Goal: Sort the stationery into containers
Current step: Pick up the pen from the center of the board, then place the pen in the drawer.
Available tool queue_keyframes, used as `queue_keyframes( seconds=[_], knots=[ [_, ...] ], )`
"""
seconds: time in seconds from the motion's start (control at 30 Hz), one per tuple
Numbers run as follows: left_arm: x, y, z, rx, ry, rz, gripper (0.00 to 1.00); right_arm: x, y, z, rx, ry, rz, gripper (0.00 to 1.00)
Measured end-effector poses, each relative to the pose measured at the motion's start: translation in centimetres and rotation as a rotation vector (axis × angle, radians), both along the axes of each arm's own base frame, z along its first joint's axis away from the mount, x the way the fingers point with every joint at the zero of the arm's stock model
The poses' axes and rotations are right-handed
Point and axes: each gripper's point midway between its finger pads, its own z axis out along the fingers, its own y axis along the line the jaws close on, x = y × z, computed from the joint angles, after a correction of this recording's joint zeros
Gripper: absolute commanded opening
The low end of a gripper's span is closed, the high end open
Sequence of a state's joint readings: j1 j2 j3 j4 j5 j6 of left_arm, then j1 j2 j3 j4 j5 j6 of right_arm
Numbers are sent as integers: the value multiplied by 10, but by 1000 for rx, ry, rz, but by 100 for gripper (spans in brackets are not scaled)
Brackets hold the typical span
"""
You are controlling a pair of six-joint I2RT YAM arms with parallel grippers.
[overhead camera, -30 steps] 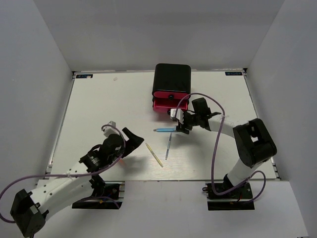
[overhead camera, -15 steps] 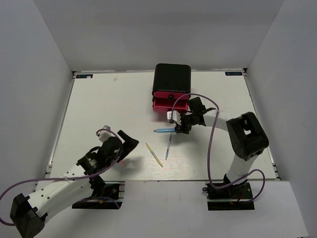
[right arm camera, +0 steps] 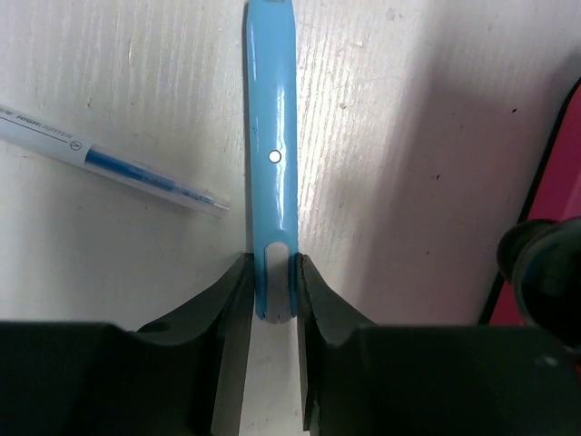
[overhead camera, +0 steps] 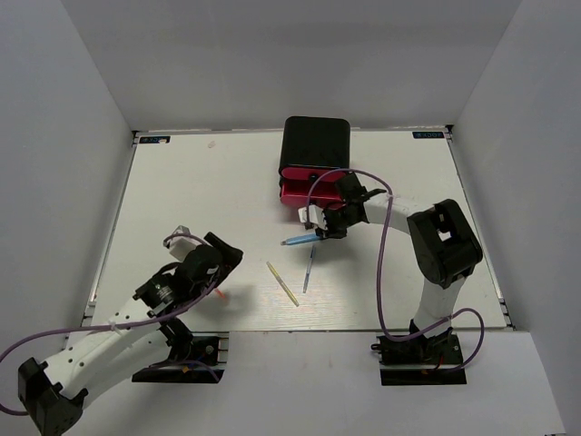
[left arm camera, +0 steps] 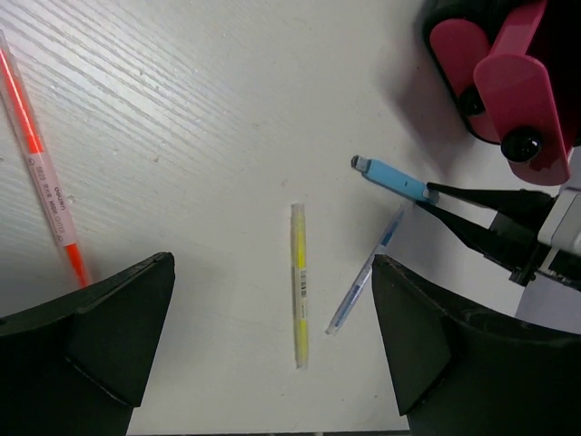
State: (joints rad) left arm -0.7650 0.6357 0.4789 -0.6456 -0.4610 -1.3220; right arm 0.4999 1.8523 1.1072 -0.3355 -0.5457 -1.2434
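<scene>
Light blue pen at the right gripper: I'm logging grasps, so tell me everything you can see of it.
The light blue pen is a short, glossy, plastic-looking barrel with a small white dot midway and a pale oval patch at one end. That end is pinched between the black fingers of the right gripper; the rest sticks straight out over the white table. It sits just in front of the pink drawers, near but apart from a thin blue-grey stick. It is not lifted off the table.

The left arm (overhead camera: 118, 331) reaches from the lower left toward centre, and the left gripper (overhead camera: 218, 270) is spread wide. The right arm (overhead camera: 442, 263) folds up from the lower right, and the right gripper (overhead camera: 323, 229) is clamped on a light blue pen (right arm camera: 271, 136).
</scene>
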Motion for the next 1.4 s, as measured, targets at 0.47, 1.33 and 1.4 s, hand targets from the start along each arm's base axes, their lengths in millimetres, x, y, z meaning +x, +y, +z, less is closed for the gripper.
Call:
queue_keyframes(
  seconds=[0.47,1.33,1.4],
  knots=[
    [-19,31,-27,234,242,90,91,-22,2,92,154,-4,-110,1],
    [-37,43,-44,270,337,129,91,58,-10,134,112,-168,-431,19],
    [-37,43,-43,267,335,129,91,62,-10,134,102,-179,-438,27]
  ],
)
